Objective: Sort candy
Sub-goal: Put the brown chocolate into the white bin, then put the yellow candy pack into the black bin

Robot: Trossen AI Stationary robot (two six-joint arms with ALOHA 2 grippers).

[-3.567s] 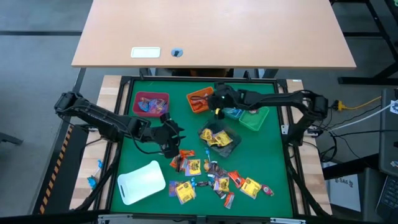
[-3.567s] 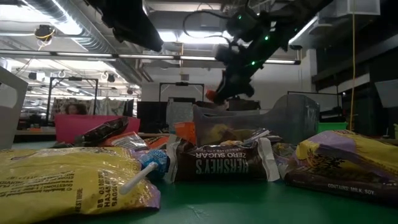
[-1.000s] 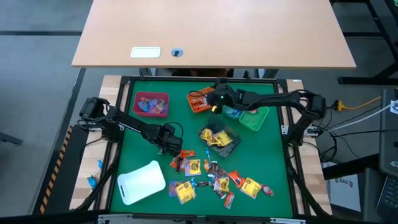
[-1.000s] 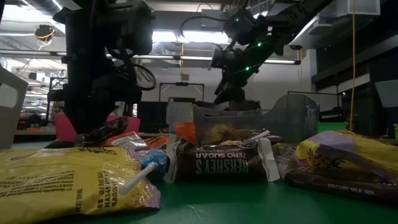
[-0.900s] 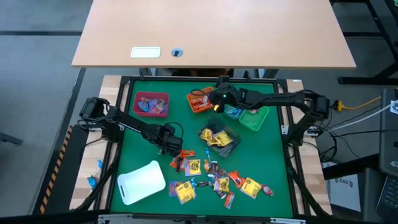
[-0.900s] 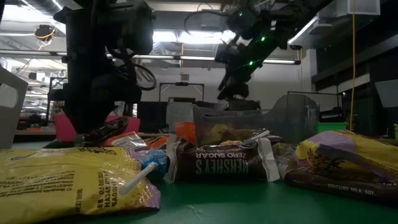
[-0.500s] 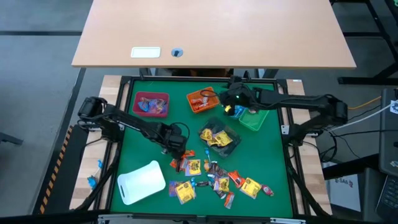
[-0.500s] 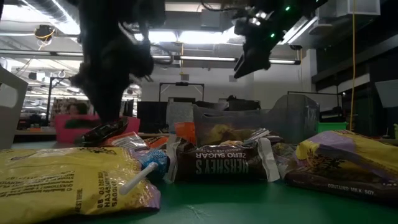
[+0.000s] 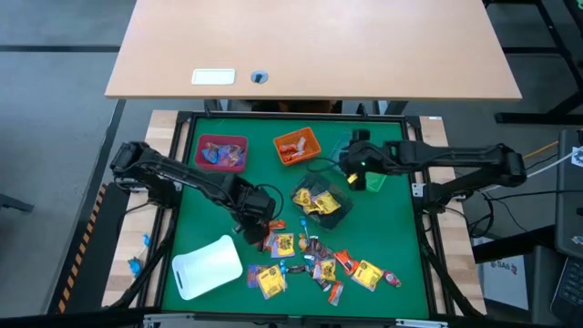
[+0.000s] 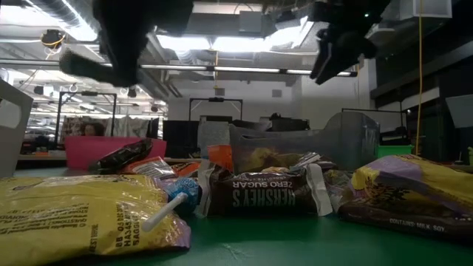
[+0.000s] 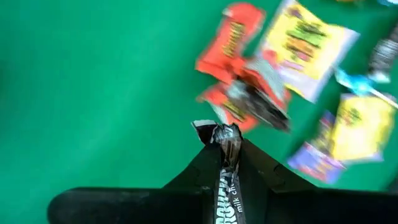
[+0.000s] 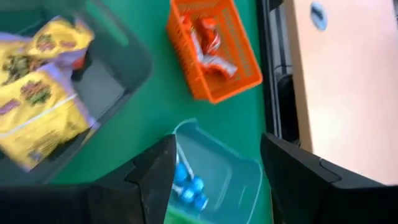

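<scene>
My left claw point(image 11: 225, 144) is pinched shut on a dark brown wrapped candy bar point(image 11: 222, 180), its long axis running straight out between the fingers. The loose candy heap point(image 9: 310, 260) lies just beyond it. My right claw point(image 12: 214, 171) hangs open and empty over the clear blue plastic bin point(image 12: 214, 171).

Glossy foil candy point(image 10: 262, 193), green felt-like mat point(image 9: 401, 237)

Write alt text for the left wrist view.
The left gripper is shut on a dark brown candy wrapper, held above the green mat. Beyond it lie orange-red packets and yellow packets, blurred.
</scene>
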